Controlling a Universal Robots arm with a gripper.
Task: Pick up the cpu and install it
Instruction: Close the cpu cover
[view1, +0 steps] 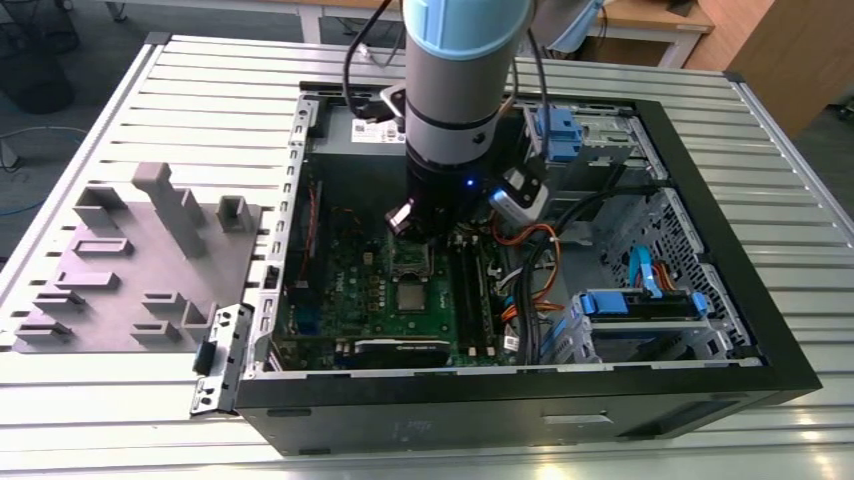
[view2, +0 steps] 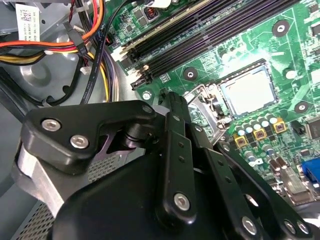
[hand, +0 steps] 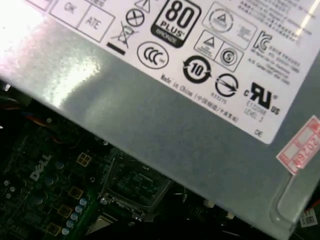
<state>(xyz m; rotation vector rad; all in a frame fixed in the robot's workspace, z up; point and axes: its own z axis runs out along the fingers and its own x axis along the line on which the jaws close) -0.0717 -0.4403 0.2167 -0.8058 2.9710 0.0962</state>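
The cpu (view1: 418, 297) (view2: 248, 90), a small silvery square, lies flat in its socket on the green motherboard (view2: 280, 55) inside the open computer case (view1: 747, 330). My gripper (view1: 424, 232) (view2: 172, 100) hangs low inside the case, just beyond the socket on its far side, apart from the cpu. Its black body and linkages cover the near part of the second wrist view. The socket's metal frame (hand: 131, 186) (view1: 410, 263) stands beside the chip, directly under the gripper.
A big grey power supply with a white label (hand: 165, 115) (view1: 358, 130) sits at the case's far end. Black memory slots (view2: 200, 30) and bundled cables (view2: 75, 45) flank the socket. Drive bays (view1: 641, 305) fill the exterior view's right. A grey fixture (view1: 134, 260) lies outside the case.
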